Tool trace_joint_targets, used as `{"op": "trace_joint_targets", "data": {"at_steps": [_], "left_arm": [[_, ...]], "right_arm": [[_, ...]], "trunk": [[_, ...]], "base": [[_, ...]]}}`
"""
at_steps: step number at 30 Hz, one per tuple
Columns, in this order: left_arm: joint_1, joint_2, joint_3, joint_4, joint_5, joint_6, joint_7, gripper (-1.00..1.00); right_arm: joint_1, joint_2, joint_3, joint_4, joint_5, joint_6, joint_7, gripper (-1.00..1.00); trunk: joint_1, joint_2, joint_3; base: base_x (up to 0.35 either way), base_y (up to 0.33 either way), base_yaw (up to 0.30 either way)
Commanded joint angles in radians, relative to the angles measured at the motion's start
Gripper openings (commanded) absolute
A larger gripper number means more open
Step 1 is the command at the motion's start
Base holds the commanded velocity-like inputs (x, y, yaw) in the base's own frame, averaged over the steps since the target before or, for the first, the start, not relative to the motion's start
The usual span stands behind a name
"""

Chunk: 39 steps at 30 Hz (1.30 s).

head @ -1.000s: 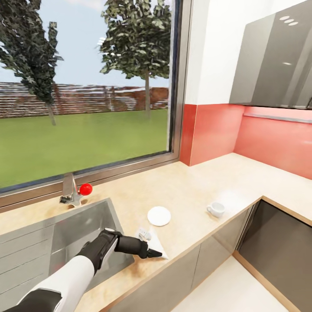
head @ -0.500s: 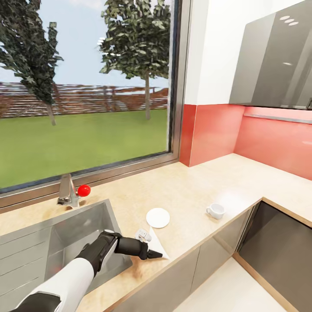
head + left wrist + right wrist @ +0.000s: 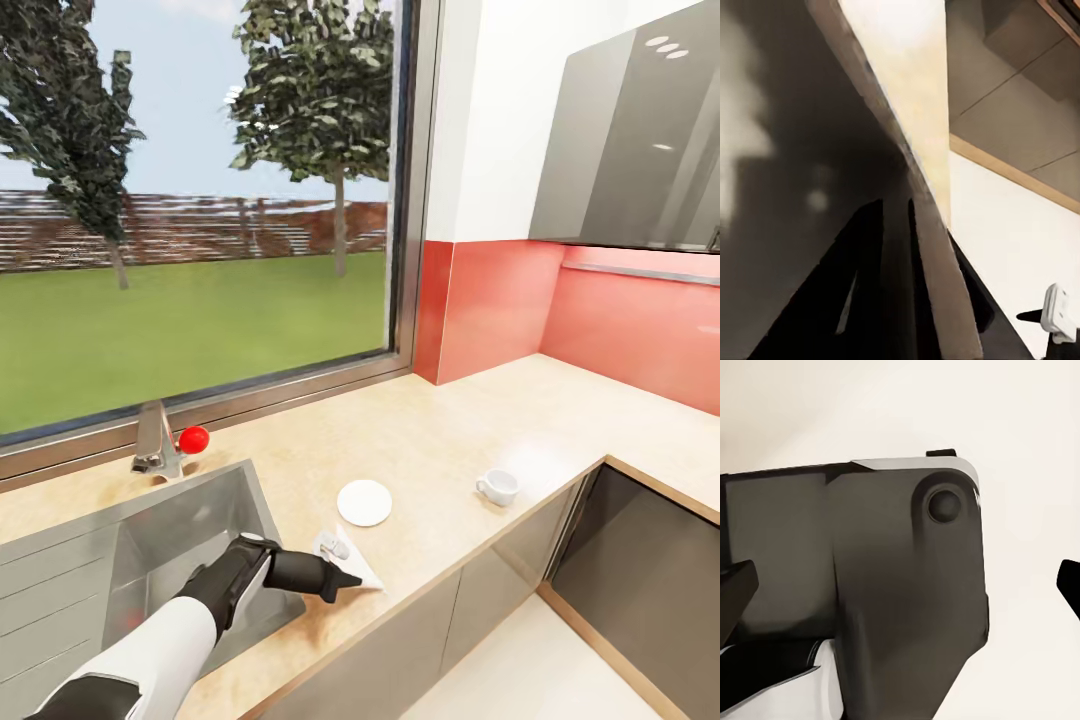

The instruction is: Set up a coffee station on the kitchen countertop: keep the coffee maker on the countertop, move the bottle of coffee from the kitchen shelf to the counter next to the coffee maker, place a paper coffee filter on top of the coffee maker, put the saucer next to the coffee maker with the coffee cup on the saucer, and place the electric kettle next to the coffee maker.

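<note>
White-shelled left arm (image 3: 160, 640), black ribbed wrist, slim black tapering fingers (image 3: 340, 583), dark right-arm housing (image 3: 870, 585) with round boss

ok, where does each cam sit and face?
Head: on the head, looking down at counter, sink, window; left arm shows.
Left wrist: by the left gripper, along its jaws, past the counter edge to floor.
Right wrist: by the right gripper, facing a dark robot part.
Shared: counter edge, head and left wrist.

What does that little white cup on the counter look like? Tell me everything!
The cup is small, plain and white, with one loop handle sticking out toward the sink side. It looks like smooth china. It stands upright and alone on the tan countertop, near the front edge, apart from the saucer. Nothing touches it but the countertop.
</note>
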Motion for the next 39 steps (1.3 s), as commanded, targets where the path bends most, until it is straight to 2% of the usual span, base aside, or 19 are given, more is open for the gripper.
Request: {"op": "trace_joint_targets", "data": {"at_steps": [1,19,29,31,39], "left_arm": [[0.0,0.0,-0.004,0.0,-0.023,0.004,-0.004,-1.0],[0.0,0.003,-0.007,-0.015,-0.019,0.007,-0.011,-1.0],[-0.015,-0.002,0.001,-0.039,-0.015,0.025,-0.053,-1.0],[-0.017,-0.004,0.002,-0.068,-0.014,0.043,-0.055,-1.0],[-0.019,-0.004,0.002,-0.329,-0.012,0.268,-0.056,-1.0]], "right_arm": [[0.0,0.001,-0.007,0.0,0.0,-0.003,0.0,1.0],[0.0,0.001,-0.007,0.0,0.0,-0.003,0.0,1.0],[0.0,0.001,-0.007,0.0,0.0,-0.003,0.0,1.0],[0.0,0.001,-0.006,0.0,0.0,-0.003,0.0,1.0],[0.0,0.001,-0.004,0.0,0.0,-0.003,0.0,1.0]], "trunk": [[0.001,-0.002,-0.003],[0.001,-0.002,-0.003],[0.001,-0.002,-0.003],[0.001,-0.002,-0.003],[0.001,-0.002,-0.003]], "base": [[0.0,0.0,0.0],[0.0,0.0,0.0],[0.0,0.0,0.0],[0.0,0.0,0.0],[0.0,0.0,0.0]]}}
